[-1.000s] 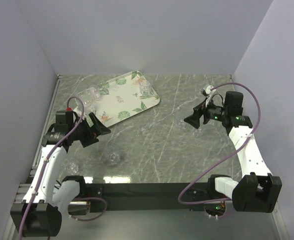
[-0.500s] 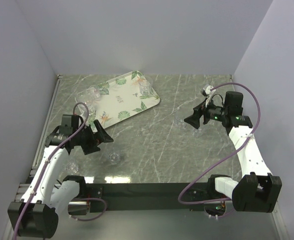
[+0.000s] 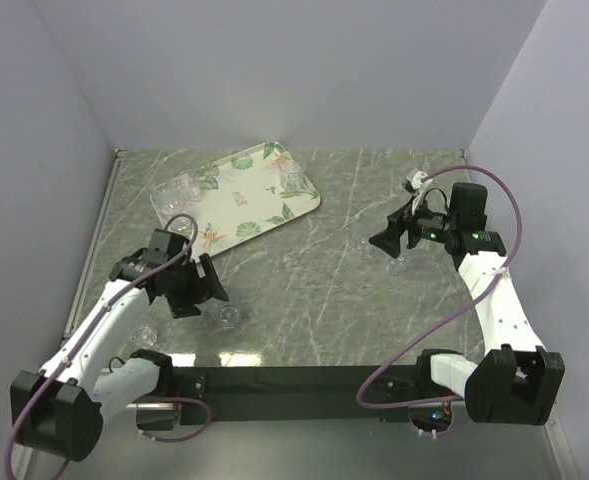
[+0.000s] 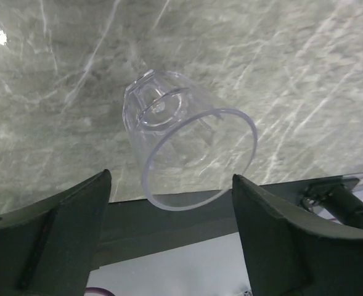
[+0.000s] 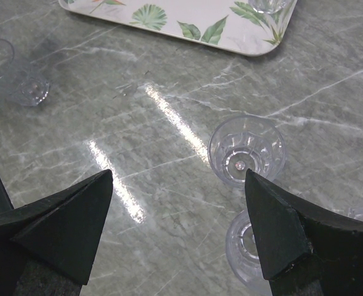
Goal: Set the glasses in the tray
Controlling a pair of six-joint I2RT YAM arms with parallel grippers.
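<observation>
Presently, item one is the near glass (image 4: 181, 148): clear, mouth turned toward the left wrist camera, on the counter (image 3: 304, 290) close to its front edge and well apart from the tray (image 3: 244, 205).

- Left gripper (image 3: 206, 297): spread wide, a finger on either side of the near glass, neither touching it, nothing held.
- Corner glass (image 3: 292, 180): stands in the tray's far corner.
- Cluster of glasses (image 3: 179, 190): at the tray's left end; whether inside the rim or just off it cannot be told.
- Stray glass (image 3: 144, 332): on the counter beside the left arm.
- Paired glasses (image 5: 247, 149): upright on the counter, just beside each other, below the right gripper (image 3: 382, 243).
- Right gripper: spread and empty.

Step judged: the left arm is about to grasp the near glass, and most of the task is outstanding.

Risks:
- An off-centre closing would shove the smooth wall, tipping or rolling the near glass toward the front edge.
- A pinch at the rim may slip.
- On the right, a descending finger could knock the neighbouring glass.
</observation>
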